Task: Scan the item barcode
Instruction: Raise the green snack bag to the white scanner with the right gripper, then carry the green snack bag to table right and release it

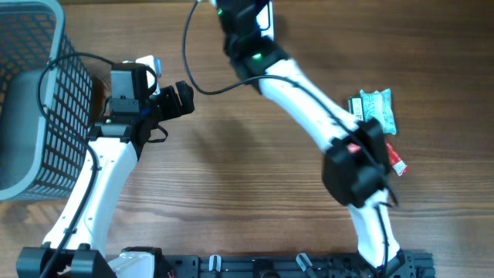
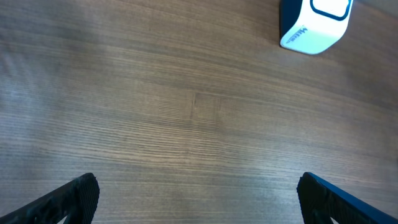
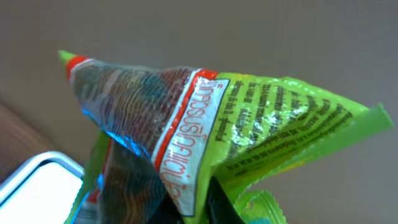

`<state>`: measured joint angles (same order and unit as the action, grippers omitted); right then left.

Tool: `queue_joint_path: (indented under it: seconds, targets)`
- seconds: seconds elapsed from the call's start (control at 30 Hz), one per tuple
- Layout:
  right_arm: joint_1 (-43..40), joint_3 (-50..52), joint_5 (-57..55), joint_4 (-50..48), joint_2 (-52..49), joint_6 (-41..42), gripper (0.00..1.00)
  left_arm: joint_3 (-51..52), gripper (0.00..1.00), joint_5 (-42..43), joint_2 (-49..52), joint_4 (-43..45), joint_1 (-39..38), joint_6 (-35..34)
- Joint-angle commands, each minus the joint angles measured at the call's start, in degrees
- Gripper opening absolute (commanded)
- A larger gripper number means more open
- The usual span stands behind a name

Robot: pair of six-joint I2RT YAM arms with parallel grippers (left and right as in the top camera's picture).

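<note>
Right wrist view gives me the task item, a crinkled green plastic snack packet (image 3: 249, 118) with a red-and-white band. The right jaws are nearly closed on its lower edge and hold it up off the brown wooden counter (image 1: 231, 170). A white corner at the lower left of that view, with a blue glow on the foil beside it, looks to me like the white-and-blue box-shaped scanner (image 2: 314, 25) that the left wrist view shows standing on the counter. I judge I'm at the presenting step. I can't make out a barcode on the face towards me, so next I'd roll the wrist slowly to bring the code side to the scanner window. The left jaws stand wide and empty above bare counter.
</note>
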<state>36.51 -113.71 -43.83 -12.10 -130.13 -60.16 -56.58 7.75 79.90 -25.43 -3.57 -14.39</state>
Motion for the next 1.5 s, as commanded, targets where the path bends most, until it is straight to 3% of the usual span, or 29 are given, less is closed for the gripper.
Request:
queue_joint_path:
  seconds: [0.0, 0.07, 0.2, 0.33, 0.43, 0.63, 0.73, 0.83, 0.9, 1.0, 1.07, 1.23, 1.47]
  targets:
    - [-0.3, -1.4, -5.8, -16.7, -7.3, -30.6, 0.04, -0.3, 1.0, -0.2, -0.5, 0.3, 0.4, 0.7]
    - [-1.1, -1.4, -4.1, -26.5, -11.9, -41.6, 0.04, -0.3, 1.0, -0.2, -0.5, 0.3, 0.4, 0.7]
    - [-2.1, -1.4, -0.3, -29.2, -16.6, -43.1, 0.04, -0.3, 1.0, -0.2, -0.5, 0.3, 0.4, 0.7]
    - [-2.4, -1.4, 0.7, -31.5, -20.4, -28.7, 0.04, -0.3, 1.0, -0.2, -0.5, 0.3, 0.4, 0.7]
    - [-2.3, -1.3, -0.4, -28.0, -20.9, -18.6, 0.04, -0.3, 1.0, -0.2, -0.5, 0.3, 0.4, 0.7]
    - [-1.5, -1.3, -0.9, -26.5, -20.9, -14.7, 0.04, -0.3, 1.0, -0.2, -0.5, 0.3, 0.4, 0.7]
    - [-1.3, -1.3, -2.6, -26.6, -20.9, -15.1, 0.04, -0.3, 1.0, -0.2, -0.5, 0.3, 0.4, 0.7]
    - [-1.5, -1.3, -3.8, -26.9, -20.9, -21.1, 0.04, -0.3, 1.0, -0.2, -0.5, 0.3, 0.4, 0.7]
    - [-1.8, -1.3, -3.7, -33.1, -20.9, -28.7, 0.04, -0.3, 1.0, -0.2, -0.5, 0.3, 0.4, 0.7]
    - [-2.0, -1.3, -2.4, -44.5, -20.8, -32.0, 0.04, -0.3, 1.0, -0.2, -0.5, 0.3, 0.4, 0.7]
    - [-2.0, -1.3, -2.9, -42.8, -20.9, -31.3, 0.04, -0.3, 1.0, -0.2, -0.5, 0.3, 0.4, 0.7]
    - [-2.0, -1.3, -4.2, -20.7, -20.9, -16.8, 0.04, -0.3, 1.0, -0.2, -0.5, 0.3, 0.4, 0.7]
    - [-2.0, -1.3, -9.8, -28.1, -16.7, -19.1, 0.04, -0.3, 1.0, -0.2, -0.5, 0.3, 0.4, 0.7]
